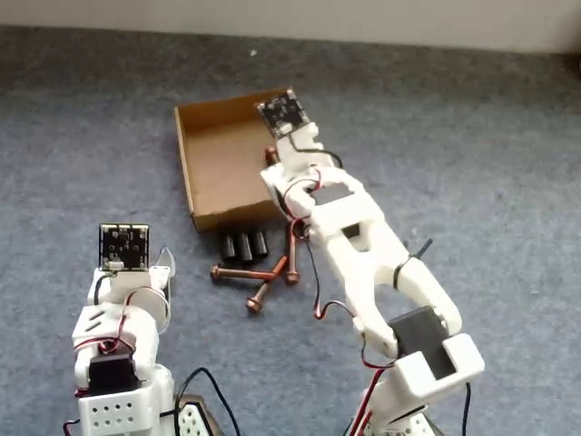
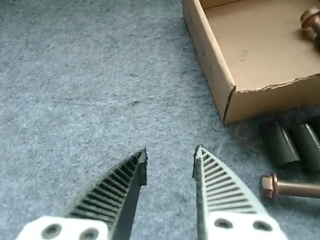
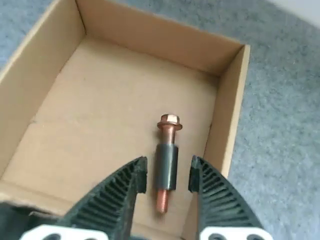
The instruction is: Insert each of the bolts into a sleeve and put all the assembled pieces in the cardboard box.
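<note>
The cardboard box (image 1: 207,173) lies open on the grey carpet. An assembled piece (image 3: 167,162), a copper bolt in a black sleeve, rests on the box floor (image 3: 100,115) near a side wall. My right gripper (image 3: 168,161) hangs open just above it, one finger on each side, not touching it. In the high view the right gripper (image 1: 272,162) is over the box's right part. Three black sleeves (image 1: 243,243) stand in front of the box, with loose copper bolts (image 1: 259,277) beside them. My left gripper (image 2: 170,152) is open over bare carpet, left of the sleeves (image 2: 280,144).
The box's near corner (image 2: 227,100) is close ahead of the left gripper, and a loose bolt (image 2: 290,187) lies just beside its finger. The right arm (image 1: 363,245) stretches across the carpet to the right of the bolts. Open carpet spreads to the left and the far right.
</note>
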Tool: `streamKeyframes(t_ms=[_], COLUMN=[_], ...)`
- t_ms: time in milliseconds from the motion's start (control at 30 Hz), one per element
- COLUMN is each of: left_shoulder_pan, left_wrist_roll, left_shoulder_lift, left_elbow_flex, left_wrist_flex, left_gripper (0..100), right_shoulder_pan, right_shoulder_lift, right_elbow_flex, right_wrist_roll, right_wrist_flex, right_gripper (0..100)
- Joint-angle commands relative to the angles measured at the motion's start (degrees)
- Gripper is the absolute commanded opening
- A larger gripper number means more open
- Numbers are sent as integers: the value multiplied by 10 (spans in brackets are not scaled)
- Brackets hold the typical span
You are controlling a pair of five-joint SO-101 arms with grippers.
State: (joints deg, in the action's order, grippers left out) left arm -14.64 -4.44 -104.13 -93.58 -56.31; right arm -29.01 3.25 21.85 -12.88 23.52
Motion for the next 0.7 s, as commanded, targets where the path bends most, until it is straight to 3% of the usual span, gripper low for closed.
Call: streamKeyframes(t_ms=[0,233,367,667], left_shoulder_pan=[-7,-7,-7,-7], left_wrist_roll=[-8,-8,-8,-8], left_shoulder_lift=[-7,-7,-7,-7], left_elbow_flex=[4,4,4,4], left_wrist_flex=[13,14,14,14], left_gripper=[164,164,164,164], right_shoulder_pan=[2,-21,-61,-133], right_shoulder_lift=[-93,-183,-180,-38], right_elbow_flex=[-44,-42,-46,-77], right_wrist_roll=[-1,2,69,89], right_wrist_flex=[82,231,317,341], right_gripper=[128,128,128,129])
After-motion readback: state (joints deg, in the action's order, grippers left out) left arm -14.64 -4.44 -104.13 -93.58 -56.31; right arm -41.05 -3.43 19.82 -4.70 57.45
